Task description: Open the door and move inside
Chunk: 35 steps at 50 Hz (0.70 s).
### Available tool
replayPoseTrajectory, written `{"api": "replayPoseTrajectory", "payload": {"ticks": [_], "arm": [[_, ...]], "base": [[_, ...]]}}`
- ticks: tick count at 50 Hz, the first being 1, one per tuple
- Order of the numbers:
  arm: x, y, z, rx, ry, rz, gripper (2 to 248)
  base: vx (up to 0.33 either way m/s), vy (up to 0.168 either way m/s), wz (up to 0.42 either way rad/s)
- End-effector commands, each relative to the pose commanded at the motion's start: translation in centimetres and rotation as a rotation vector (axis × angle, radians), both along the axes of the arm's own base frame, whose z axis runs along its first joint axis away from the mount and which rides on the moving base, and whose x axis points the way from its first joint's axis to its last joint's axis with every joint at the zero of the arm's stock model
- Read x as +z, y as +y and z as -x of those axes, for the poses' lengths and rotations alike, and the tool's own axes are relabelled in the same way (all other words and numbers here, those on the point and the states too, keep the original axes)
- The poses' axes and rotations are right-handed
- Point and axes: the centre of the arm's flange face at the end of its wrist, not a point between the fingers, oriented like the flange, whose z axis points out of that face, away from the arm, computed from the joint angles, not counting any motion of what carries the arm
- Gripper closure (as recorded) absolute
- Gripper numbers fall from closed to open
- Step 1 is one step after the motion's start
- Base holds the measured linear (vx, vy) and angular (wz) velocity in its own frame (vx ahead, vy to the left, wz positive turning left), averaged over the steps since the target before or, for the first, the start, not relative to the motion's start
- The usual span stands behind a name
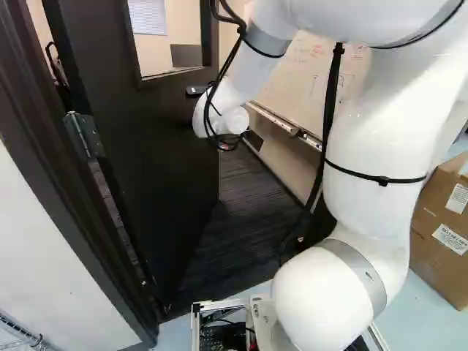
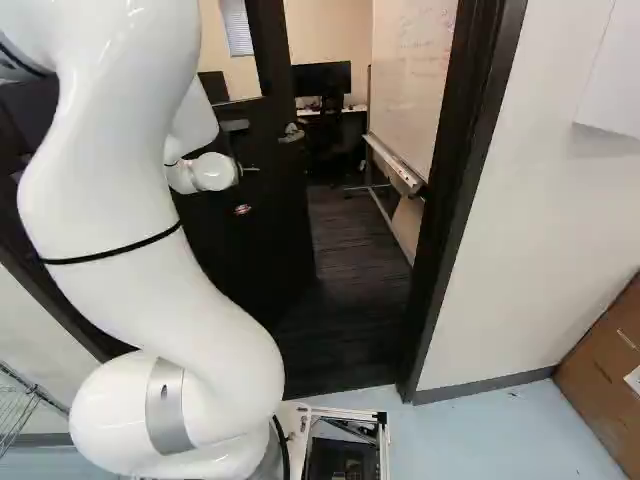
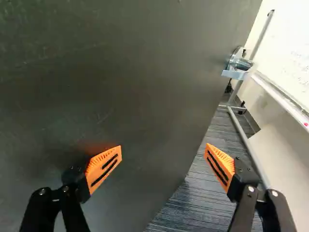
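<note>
While the door is standing partway open, the gripper is hanging by its face, fingers spread wide, gripping zilch, so opening's looking mostly done, but the base is needing to roll inside.

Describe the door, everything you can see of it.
The door is dark, faintly scuffed, with a framed window and a metal handle near its free edge. It stands partly open, swung inward over dark carpet, on a metal hinge. The open gripper is close to its face; whether they touch isn't clear.
</note>
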Motion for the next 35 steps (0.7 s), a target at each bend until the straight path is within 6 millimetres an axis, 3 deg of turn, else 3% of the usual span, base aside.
{"api": "replayPoseTrajectory", "payload": {"ticks": [35], "arm": [[-0.4,6.4,-3.5,0.148,-0.04,0.043,3]], "base": [[0.0,0.0,0.0]]}}
